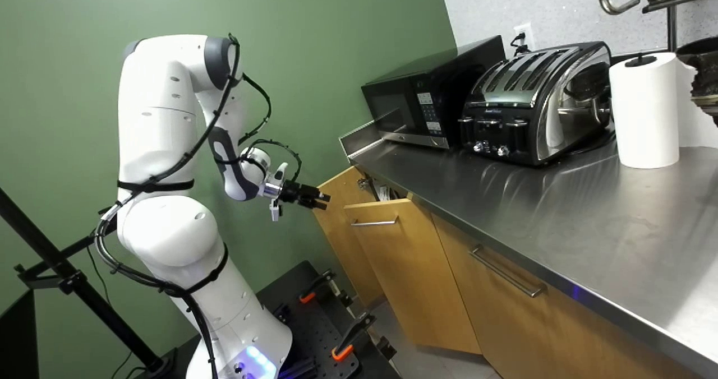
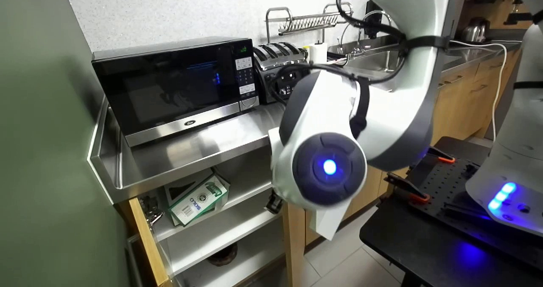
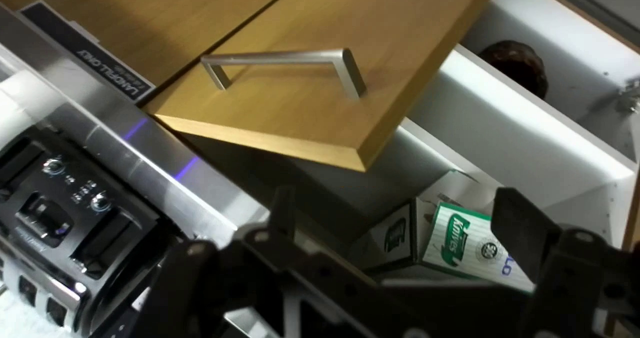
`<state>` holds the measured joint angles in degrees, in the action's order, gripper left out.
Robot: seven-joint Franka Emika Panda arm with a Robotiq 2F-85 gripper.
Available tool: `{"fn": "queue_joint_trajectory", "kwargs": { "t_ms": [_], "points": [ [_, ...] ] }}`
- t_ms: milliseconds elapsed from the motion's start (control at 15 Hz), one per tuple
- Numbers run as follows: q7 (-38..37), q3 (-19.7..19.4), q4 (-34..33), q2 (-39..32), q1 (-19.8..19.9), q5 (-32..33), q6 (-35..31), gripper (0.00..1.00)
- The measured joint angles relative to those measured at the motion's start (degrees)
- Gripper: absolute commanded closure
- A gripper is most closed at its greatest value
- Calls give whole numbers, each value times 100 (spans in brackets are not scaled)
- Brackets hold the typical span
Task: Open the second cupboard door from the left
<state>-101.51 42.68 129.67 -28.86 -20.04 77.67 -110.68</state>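
The second cupboard door from the left (image 1: 412, 278) is a light-brown wood panel standing partly open in an exterior view. Its silver bar handle (image 1: 374, 222) sits near its top edge. In the wrist view the door (image 3: 400, 38) fills the top middle, with its handle (image 3: 275, 58) facing the camera. An exterior view shows the door (image 2: 294, 240) nearly edge-on. My gripper (image 1: 323, 201) is beside the door's upper edge, apart from the handle. In the wrist view the gripper (image 3: 395, 193) is open, with nothing between its fingers. In an exterior view the wrist mostly hides it.
The leftmost door (image 2: 146, 244) stands open by the green wall. Inside the cupboard are white shelves and a knives box (image 2: 199, 200). A closed door (image 1: 499, 312) adjoins on the right. The steel counter (image 1: 505, 199) carries a microwave (image 2: 169, 83) and toaster (image 1: 533, 104).
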Motion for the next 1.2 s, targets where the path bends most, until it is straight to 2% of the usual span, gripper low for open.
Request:
{"fn": "queue_joint_trajectory", "kwargs": {
  "t_ms": [200, 267, 400, 600, 667, 800, 1067, 1200],
  "points": [
    [220, 193, 149, 553, 940, 420, -1430, 0],
    [291, 120, 144, 616, 1051, 435, -1647, 0],
    [319, -124, 144, 621, 858, 403, -1657, 0],
    [264, -257, 131, 603, 498, 335, -1688, 2],
    [189, -394, 123, 613, 402, 334, -1789, 27],
    [-34, -690, 41, 626, 308, 309, -2132, 30],
    [-82, -1299, -164, 784, 317, -114, -2869, 61],
    [132, -1582, -268, 813, 318, -398, -3253, 77]
  ]
}}
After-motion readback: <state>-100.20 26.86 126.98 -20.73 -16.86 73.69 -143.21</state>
